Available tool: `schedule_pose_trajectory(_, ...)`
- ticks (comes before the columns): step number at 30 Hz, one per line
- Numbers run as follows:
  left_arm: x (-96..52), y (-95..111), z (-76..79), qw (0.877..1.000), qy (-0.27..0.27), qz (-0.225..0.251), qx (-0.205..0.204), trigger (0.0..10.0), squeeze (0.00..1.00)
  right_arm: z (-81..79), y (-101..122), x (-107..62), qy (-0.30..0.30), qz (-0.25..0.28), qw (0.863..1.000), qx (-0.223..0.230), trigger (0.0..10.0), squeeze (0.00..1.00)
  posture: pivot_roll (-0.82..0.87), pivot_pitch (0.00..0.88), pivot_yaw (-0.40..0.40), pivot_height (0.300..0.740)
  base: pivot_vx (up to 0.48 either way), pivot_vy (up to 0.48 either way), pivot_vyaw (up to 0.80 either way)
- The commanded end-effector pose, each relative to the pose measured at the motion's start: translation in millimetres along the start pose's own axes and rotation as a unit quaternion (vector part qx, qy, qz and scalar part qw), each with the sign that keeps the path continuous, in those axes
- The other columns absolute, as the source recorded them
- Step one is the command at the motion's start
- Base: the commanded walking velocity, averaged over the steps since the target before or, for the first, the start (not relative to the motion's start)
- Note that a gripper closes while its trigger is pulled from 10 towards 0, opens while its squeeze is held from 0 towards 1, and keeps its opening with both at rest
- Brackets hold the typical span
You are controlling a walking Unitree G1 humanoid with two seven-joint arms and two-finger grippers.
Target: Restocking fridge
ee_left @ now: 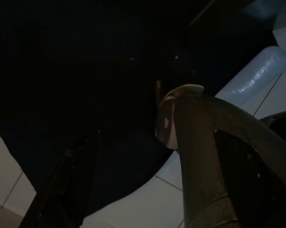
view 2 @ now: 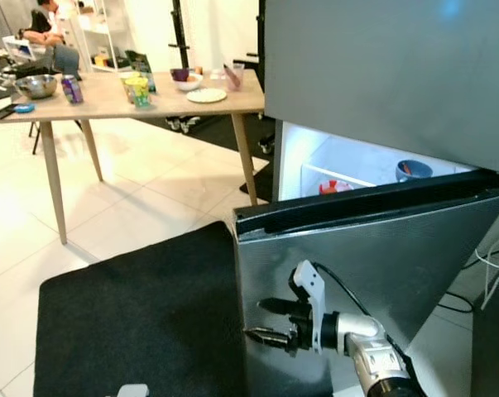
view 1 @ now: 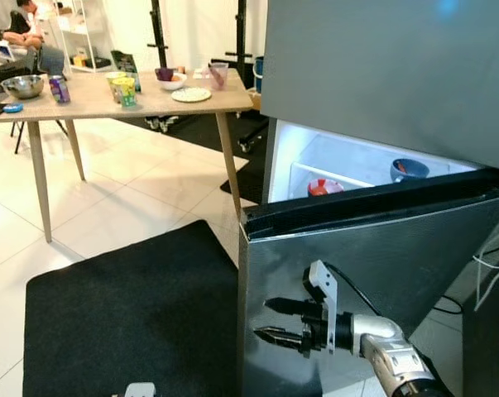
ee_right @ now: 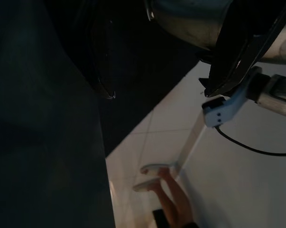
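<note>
I see my right gripper [view 1: 270,322] near, in front of the fridge door [view 1: 381,248], fingers a little apart, holding nothing. The door is half open; inside, far right, are a red cup [view 1: 323,188] and a blue bowl [view 1: 409,169]. I read no writing anywhere.

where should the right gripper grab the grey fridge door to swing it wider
Grip the grey fridge door by its free vertical edge, the one beside the black floor mat, coming in from the mat side. The outer face is flat steel with no visible handle. The right gripper, fingers apart, is level with that edge.
</note>
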State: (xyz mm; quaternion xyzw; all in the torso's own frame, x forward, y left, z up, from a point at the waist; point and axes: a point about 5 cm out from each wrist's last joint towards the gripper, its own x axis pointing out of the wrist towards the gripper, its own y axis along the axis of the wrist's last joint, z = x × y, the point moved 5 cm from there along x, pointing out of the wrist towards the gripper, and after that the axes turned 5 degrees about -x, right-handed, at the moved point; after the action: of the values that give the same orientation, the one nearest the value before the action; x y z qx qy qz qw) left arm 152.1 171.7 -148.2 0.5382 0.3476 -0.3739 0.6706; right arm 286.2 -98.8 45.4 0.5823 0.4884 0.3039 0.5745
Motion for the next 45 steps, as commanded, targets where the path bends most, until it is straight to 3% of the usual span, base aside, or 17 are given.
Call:
schedule_pose_trajectory(1,-1.2,-18,4.5,1.000,-0.005,-0.031,0.002,10.0,0.00,-0.3,-2,-1.1,-0.002,-0.005,1.000,-0.010,10.0,0.00,-0.06,0.024,-0.014,0.740,0.000,0.000,0.00)
schedule_pose_trajectory(8,-1.2,-18,4.7,1.000,-0.006,-0.031,0.002,10.0,0.00,-1.6,-1,-0.9,0.003,-0.004,1.000,-0.015,10.0,0.00,-0.06,0.024,-0.014,0.740,0.000,0.000,0.00)
schedule_pose_trajectory(16,-1.0,-18,5.5,1.000,-0.006,-0.030,0.001,10.0,0.00,-1.2,-2,-0.5,0.002,-0.010,1.000,-0.020,10.0,0.00,-0.06,0.024,-0.016,0.740,0.000,0.000,0.76)
schedule_pose_trajectory(32,-1.0,-19,6.3,0.999,-0.006,-0.033,-0.001,10.0,0.00,2.6,-6,0.3,-0.013,-0.022,0.999,-0.024,10.0,0.00,-0.06,0.023,-0.018,0.740,0.000,0.000,0.00)
schedule_pose_trajectory(36,-0.9,-19,6.3,0.999,-0.005,-0.034,-0.003,10.0,0.00,5.1,-12,-0.6,-0.021,-0.040,0.999,-0.030,10.0,0.00,-0.06,0.023,-0.018,0.740,0.000,0.000,0.00)
schedule_pose_trajectory(42,-1.1,-21,6.2,0.999,-0.003,-0.040,-0.001,10.0,0.00,5.8,-40,-7.0,-0.031,-0.112,0.992,-0.050,10.0,0.00,-0.06,0.024,-0.020,0.740,0.000,0.000,0.00)
schedule_pose_trajectory(45,-1.1,-22,6.1,0.999,-0.002,-0.040,-0.001,10.0,0.00,5.1,-43,-7.8,-0.031,-0.117,0.991,-0.051,10.0,0.00,-0.06,0.024,-0.020,0.740,0.000,0.000,0.00)
